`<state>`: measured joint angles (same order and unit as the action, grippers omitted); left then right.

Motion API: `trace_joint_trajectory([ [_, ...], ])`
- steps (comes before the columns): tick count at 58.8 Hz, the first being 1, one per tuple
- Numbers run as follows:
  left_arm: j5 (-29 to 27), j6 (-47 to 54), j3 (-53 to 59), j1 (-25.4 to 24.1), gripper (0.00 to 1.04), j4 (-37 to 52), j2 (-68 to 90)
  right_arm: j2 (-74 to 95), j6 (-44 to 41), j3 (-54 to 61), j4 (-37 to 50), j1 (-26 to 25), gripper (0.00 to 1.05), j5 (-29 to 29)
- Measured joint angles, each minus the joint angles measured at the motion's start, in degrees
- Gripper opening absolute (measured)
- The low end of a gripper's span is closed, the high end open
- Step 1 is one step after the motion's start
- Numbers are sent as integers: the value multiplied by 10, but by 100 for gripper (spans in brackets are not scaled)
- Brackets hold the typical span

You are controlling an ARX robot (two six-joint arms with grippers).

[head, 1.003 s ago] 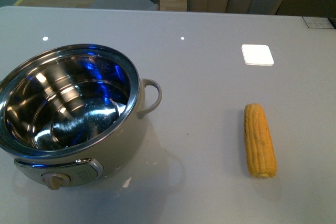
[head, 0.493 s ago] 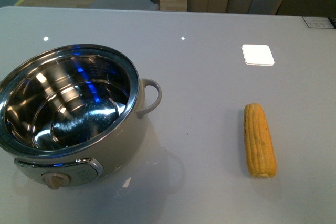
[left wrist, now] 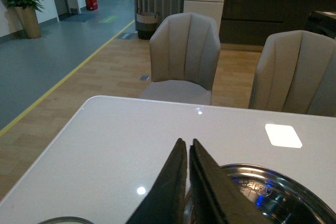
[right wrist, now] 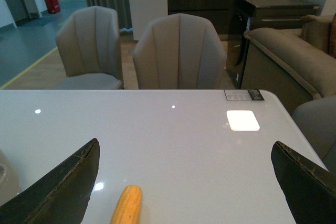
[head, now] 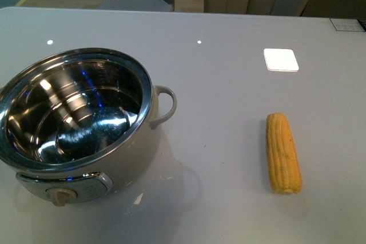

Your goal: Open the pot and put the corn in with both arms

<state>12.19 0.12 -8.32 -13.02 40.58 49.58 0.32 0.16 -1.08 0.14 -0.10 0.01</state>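
Standing lidless on the left of the counter (head: 229, 84) is the pot (head: 142, 147); well apart to its right lies the corn (head: 282, 152).
One loop handle of the pot faces the corn, which lies flat with its long axis running near-to-far and its narrower end pointing away from the robot. The left pincer (left wrist: 187, 141) hangs over the pot's rim, fingers pressed together and gripping nothing; the right pincer (right wrist: 185, 145) is spread wide above the corn, not touching it.
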Motion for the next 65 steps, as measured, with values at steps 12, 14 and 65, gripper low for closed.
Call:
trace_joint_trajectory([
  [12,-38,0,33,43,3,-46,-82,0,0,0,0,0,96,0],
  [14,-43,0,37,48,3,-53,-92,0,0,0,0,0,96,0],
  [65,-122,0,76,129,3,-239,-329,0,0,0,0,0,96,0],
])
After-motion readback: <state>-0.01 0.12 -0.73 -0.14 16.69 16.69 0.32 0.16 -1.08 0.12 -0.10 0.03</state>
